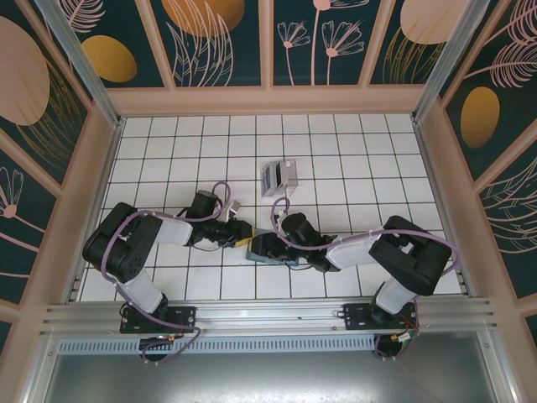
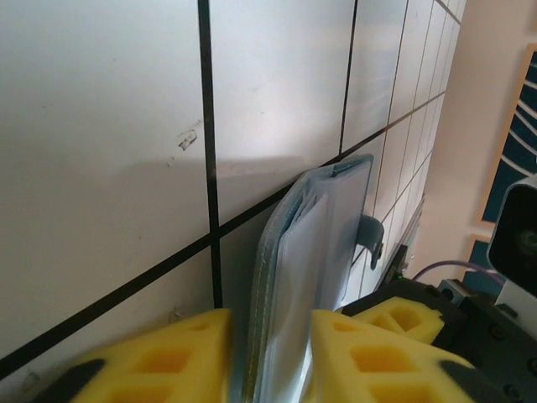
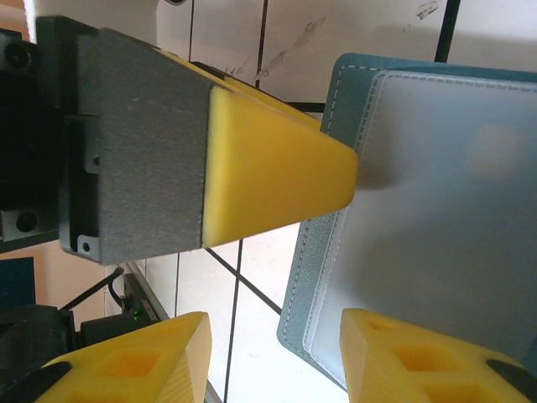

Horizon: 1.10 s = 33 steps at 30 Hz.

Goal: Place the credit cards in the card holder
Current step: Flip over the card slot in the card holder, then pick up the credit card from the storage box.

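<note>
The left claw (image 2: 268, 327) is closing around a flap of the card holder (image 2: 323, 243) at the bench's (image 1: 168, 143) near middle. The right claw (image 3: 277, 336) hangs open over it. The credit cards (image 1: 279, 178) lie farther back, well apart. If the soft flap slips, the holder may flop shut.

card holder (image 3: 436, 210): matt, stitched, frosted plastic sleeve | table (image 2: 101, 126): glossy smooth tiles

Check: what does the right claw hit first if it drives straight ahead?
Probably a yellow foam finger of the left claw, which is closing around the teal-blue soft folding wallet; depth unclear.
</note>
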Each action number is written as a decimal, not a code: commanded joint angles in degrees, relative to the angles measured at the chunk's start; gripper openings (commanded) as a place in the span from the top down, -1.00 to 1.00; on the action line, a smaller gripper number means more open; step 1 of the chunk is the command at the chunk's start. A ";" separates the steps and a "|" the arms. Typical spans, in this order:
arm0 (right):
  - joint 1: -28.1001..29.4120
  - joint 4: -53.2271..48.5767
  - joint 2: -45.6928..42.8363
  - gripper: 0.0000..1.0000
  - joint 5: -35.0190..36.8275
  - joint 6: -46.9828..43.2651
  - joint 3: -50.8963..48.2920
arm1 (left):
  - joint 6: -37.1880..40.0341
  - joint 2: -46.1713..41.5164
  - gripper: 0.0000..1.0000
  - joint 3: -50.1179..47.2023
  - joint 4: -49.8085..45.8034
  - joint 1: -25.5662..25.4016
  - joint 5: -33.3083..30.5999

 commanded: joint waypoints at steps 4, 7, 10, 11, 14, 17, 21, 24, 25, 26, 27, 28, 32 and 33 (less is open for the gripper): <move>0.31 0.10 -2.84 0.10 1.77 -0.81 -0.46 | 0.33 0.33 0.76 0.24 0.90 -0.19 0.90; -0.47 -10.28 -8.64 0.04 7.33 -4.48 2.70 | 0.37 0.18 0.83 0.04 0.84 -0.14 0.62; -2.45 -20.36 -14.84 0.01 12.56 -9.30 5.29 | 0.35 -0.15 0.85 -0.04 0.74 -0.19 0.37; -3.99 -23.80 -16.60 0.00 13.37 -10.84 6.37 | 0.36 -0.34 0.85 -0.12 0.57 -0.19 0.28; -11.24 -36.04 -18.98 -0.09 14.59 -16.25 11.90 | 0.48 -0.60 0.85 0.00 0.32 -0.18 0.15; -17.56 -45.34 -17.61 -0.16 16.21 -22.88 19.06 | 0.42 -0.71 0.85 0.02 0.10 -0.19 0.02; -22.69 -49.27 -10.85 -0.20 12.54 -26.05 27.91 | 0.58 -1.01 0.85 0.48 -0.76 -0.15 -0.07; -23.25 -49.72 -4.82 -0.17 9.55 -27.29 34.06 | 1.06 -1.58 0.85 0.73 -1.71 -0.19 -0.67; -23.33 -50.27 -3.02 -0.09 9.70 -27.81 35.82 | 1.22 -1.71 0.85 0.77 -2.01 -0.18 -0.85; -23.55 -51.29 -0.70 -0.05 10.73 -28.11 37.76 | 1.25 -1.76 0.85 0.77 -2.09 -0.19 -0.94; -23.77 -51.77 0.99 -0.05 11.05 -28.52 39.01 | 1.23 -1.76 0.85 0.75 -2.28 -0.19 -0.95; -23.86 -51.66 2.79 -0.07 10.87 -28.99 40.02 | 1.30 -1.72 0.84 0.77 -2.60 -0.19 -0.94; -23.80 -50.54 6.86 -0.25 11.92 -30.19 42.32 | 2.10 -2.40 0.83 0.92 -4.37 -0.18 -0.93; -23.86 -50.56 7.56 -0.28 12.30 -30.52 42.96 | 2.37 -2.70 0.83 1.01 -4.83 -0.19 -1.06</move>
